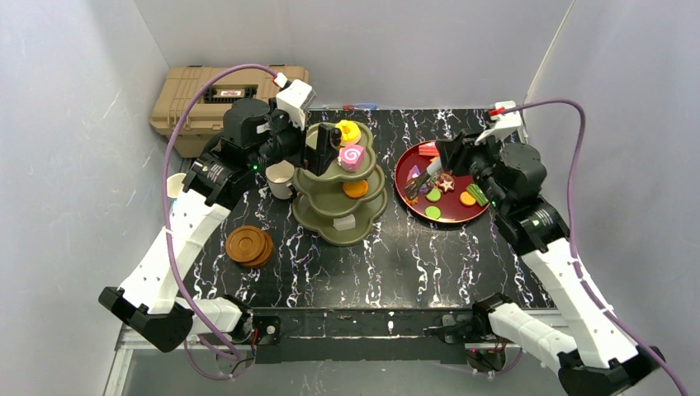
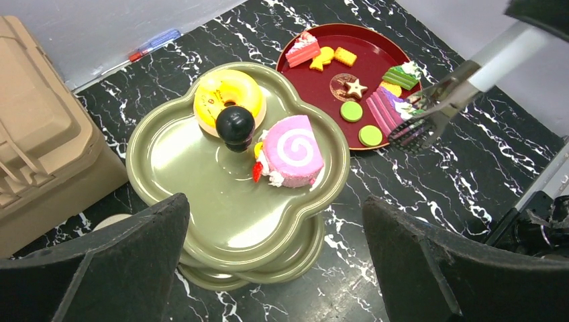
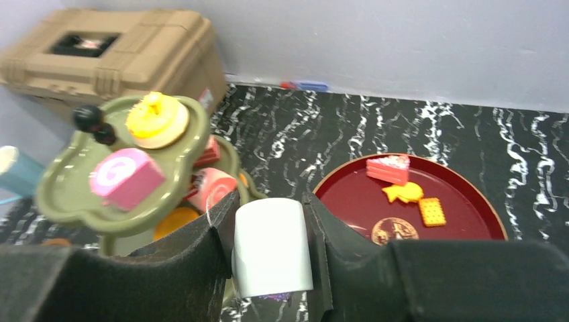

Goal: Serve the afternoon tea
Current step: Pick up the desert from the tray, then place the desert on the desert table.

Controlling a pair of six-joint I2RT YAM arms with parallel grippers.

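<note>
Spreading under everything is the black marbled surface (image 1: 413,264); a tan toolbox (image 1: 198,103) sits at its far left corner, the olive-green three-tier stand (image 1: 318,221) near the middle, and the round dark-red plate (image 1: 454,213) just to the stand's right. A stack of wooden saucers (image 1: 250,245) lies nearer the arms; a white mug (image 1: 279,179) stands beside the stand's left edge.

The left hand (image 2: 275,215) hovers above the stand with its fingers wide apart, holding nothing; the right hand (image 3: 268,221) is clamped on the white handle of a pair of metal tongs (image 2: 443,97), whose slotted end meets the purple layered slice (image 2: 384,111) (whether it has hold of the slice or is only against it I cannot tell).

The top tier bears a yellow doughnut (image 2: 208,90) and a pink swirl roll (image 2: 292,153) either side of the black knob (image 2: 235,124), with bare room on its other lobes.

The step in hand looks to be lifting that purple slice across to the stand. To do it well, make sure the tongs are shut on the slice; lift level and unhurried, since the slice could tip off the end; come at the stand from the plate side, clear of the knob and the left hand; set down on a bare lobe.
</note>
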